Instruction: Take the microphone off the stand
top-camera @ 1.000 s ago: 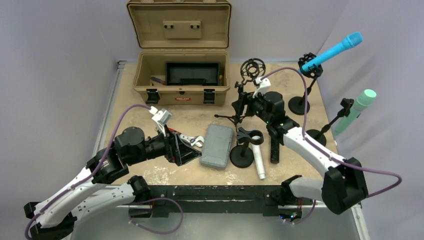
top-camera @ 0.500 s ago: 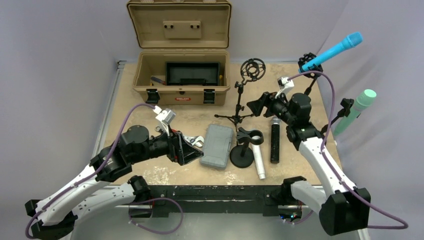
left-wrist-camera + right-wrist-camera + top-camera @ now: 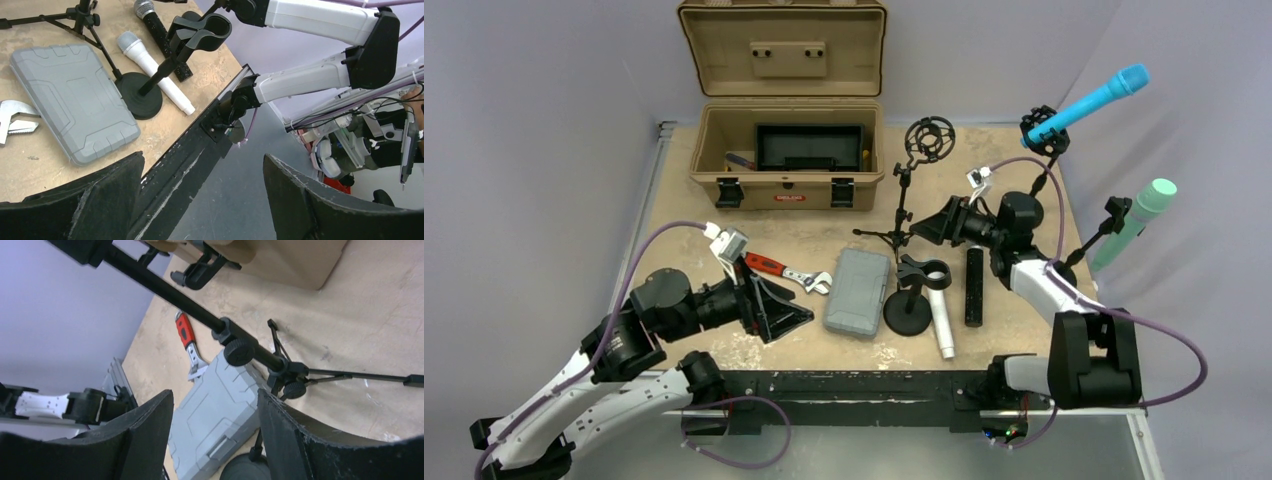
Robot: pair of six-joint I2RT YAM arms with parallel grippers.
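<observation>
The black microphone (image 3: 973,288) lay flat on the table (image 3: 824,232), off the tall stand (image 3: 904,195) and apart from it. Its long side ran from the near edge toward the far edge. Its silver head pointed away from the robot.

The right gripper (image 3: 932,225) hung in the air between the tall stand and the black microphone. Its fingers were spread wide and held nothing. The left gripper (image 3: 792,306) sat high over the table by the grey case (image 3: 858,290). Its fingers were wide apart too, with nothing between them.

A white microphone (image 3: 941,322) lay just left of the black one, beside a short stand (image 3: 910,300) with a clip on top. A wrench (image 3: 786,271) with a red handle lay left of the case. A tan toolbox (image 3: 786,150) stood open at the back. On the right, a blue microphone (image 3: 1089,103) and a green microphone (image 3: 1136,220) each sat tilted in a stand of its own.

The table top was tan and worn. The walls around it were pale purple.
</observation>
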